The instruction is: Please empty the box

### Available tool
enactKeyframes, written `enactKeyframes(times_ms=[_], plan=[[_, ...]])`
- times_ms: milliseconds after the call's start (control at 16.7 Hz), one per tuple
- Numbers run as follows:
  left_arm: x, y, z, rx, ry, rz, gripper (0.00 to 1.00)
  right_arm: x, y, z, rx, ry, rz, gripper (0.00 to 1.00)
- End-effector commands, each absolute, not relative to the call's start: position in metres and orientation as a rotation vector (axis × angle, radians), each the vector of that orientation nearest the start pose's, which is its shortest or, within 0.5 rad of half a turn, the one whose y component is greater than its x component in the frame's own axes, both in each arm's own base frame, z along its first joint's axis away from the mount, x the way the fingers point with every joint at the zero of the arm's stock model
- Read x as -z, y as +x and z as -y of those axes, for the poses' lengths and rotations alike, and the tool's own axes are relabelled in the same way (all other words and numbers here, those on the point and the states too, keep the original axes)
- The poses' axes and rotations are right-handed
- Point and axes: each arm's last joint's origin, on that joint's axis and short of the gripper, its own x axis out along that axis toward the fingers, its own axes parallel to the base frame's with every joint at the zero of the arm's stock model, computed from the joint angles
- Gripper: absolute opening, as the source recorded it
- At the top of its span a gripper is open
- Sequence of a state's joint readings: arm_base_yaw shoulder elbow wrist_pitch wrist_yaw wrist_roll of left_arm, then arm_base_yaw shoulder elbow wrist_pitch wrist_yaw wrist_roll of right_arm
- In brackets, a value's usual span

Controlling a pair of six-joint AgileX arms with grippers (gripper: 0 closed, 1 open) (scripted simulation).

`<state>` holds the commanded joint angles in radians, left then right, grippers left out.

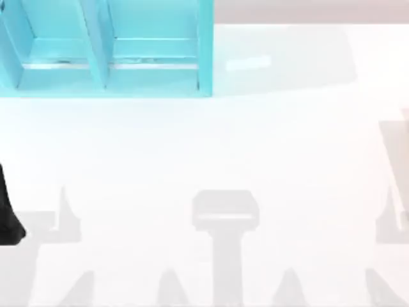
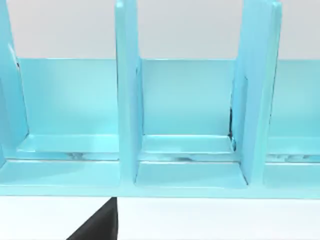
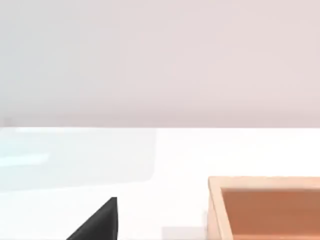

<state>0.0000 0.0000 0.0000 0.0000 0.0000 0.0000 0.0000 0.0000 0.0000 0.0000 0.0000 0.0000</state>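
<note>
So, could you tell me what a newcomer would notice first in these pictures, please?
The turquoise rack with upright dividers stands at the table's far left and faces the left wrist camera. A wooden box sits on the white table in the right wrist view. A dark piece of the left arm shows at the top view's left edge.

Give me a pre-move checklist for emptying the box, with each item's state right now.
1. Wooden box located: ok, seen in the right wrist view on the white table.
2. Box contents identified: cannot tell, its interior is mostly out of frame.
3. Blue rack at the table's far left, compartments free: ok, none of those in view holds anything.
4. Left arm positioned: ok, at the table's left edge, facing the rack.
5. Gripper fingers open: cannot tell for either arm.
</note>
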Motion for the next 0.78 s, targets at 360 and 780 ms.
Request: enactKeyframes(times_ms=[360, 780], plan=[[-0.16, 0.106, 0.001, 0.0, 0.0, 0.0, 1.0, -0.177, 0.107, 0.005, 0.038, -0.037, -0.107, 1.0], [-0.16, 0.106, 0.001, 0.0, 0.0, 0.0, 1.0, -0.236, 0.142, 0.03, 0.133, -0.125, -0.65, 1.0]])
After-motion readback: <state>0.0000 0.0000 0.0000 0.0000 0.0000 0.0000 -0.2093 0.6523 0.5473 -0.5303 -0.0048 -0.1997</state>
